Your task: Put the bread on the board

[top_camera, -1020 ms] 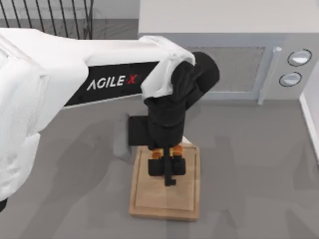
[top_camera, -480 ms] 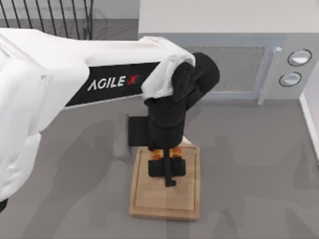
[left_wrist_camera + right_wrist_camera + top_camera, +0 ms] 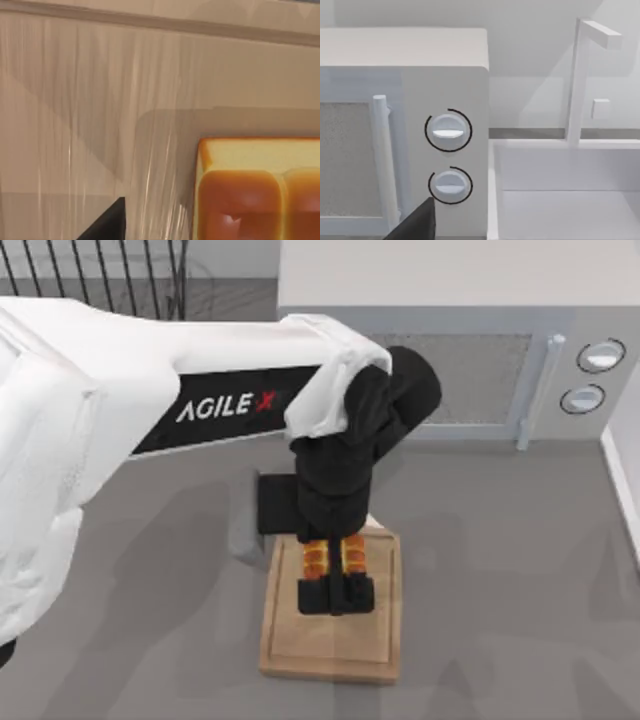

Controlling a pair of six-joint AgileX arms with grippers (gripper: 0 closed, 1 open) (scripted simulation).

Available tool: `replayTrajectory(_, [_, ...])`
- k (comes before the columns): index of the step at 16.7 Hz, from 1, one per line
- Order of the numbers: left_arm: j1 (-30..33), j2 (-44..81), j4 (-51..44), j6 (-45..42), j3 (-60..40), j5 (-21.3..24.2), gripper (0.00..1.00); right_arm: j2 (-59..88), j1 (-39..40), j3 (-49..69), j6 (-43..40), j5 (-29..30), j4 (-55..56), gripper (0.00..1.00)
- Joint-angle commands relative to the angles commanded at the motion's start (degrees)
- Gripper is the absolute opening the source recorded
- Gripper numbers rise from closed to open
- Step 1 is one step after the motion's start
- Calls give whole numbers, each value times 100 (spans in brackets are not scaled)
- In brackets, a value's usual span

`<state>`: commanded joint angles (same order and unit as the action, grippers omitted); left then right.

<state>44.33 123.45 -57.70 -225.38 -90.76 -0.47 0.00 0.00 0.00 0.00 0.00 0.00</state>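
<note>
The bread (image 3: 257,190) is lying on the board (image 3: 385,640) while the left pincer (image 3: 336,595) is hovering above, its spread unclear.

Left arm (image 3: 150,390): white shell, black side panel with white "AGILEX" lettering, red X. Wrist black; left claw (image 3: 336,592) black.

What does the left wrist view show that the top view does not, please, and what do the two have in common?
The left wrist view gives the bread lying on the wood, browner crust and paler face visible. The top view gives the left gripper over the board, the microwave behind it, and the grey table. Both show the board's light wood.
</note>
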Motion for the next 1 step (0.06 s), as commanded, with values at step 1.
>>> replayTrajectory(1, [0, 0, 0, 0, 0, 0, 100, 0, 0, 0, 0, 0, 0, 100])
